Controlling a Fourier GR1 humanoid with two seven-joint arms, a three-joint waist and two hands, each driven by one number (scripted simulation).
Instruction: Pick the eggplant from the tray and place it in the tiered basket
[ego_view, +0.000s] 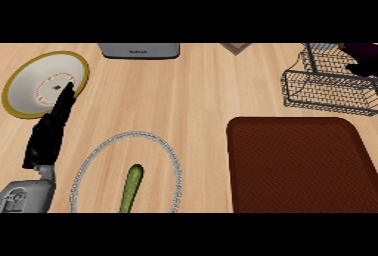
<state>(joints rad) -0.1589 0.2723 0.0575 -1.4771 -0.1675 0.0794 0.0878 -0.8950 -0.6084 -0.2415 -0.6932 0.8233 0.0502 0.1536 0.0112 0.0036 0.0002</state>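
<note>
lying across the counter's left side, one left hand (48, 135) shows on its grey forearm, which comes in from the lower left corner. its black fingers (66, 95) are straight and held together, closed round nothing, with their tips over the inner face of one yellow-rimmed plate (29, 80) at the upper left.

two plates can be counted in all. the second is a clear plate with a beaded rim (171, 160) at the lower middle, and one long green vegetable (133, 185) lies on it, running down out of view.

one dark red tray (299, 165) fills the lower right. above it, near but not touching, stands one wire tiered basket (325, 92) at the upper right.

one dark purple shape, taken for the eggplant (363, 50), shows at the upper right edge, in or over the basket's upper part and well apart from the tray. which tier it belongs to cannot be told. a black form just below it looks like the right hand (363, 67), cut off by the view's edge. whether that hand clamps the eggplant or stands apart from it cannot be told.

along the top edge sit one grey appliance (139, 50) and, further right, one brown-framed corner (236, 47).
</note>
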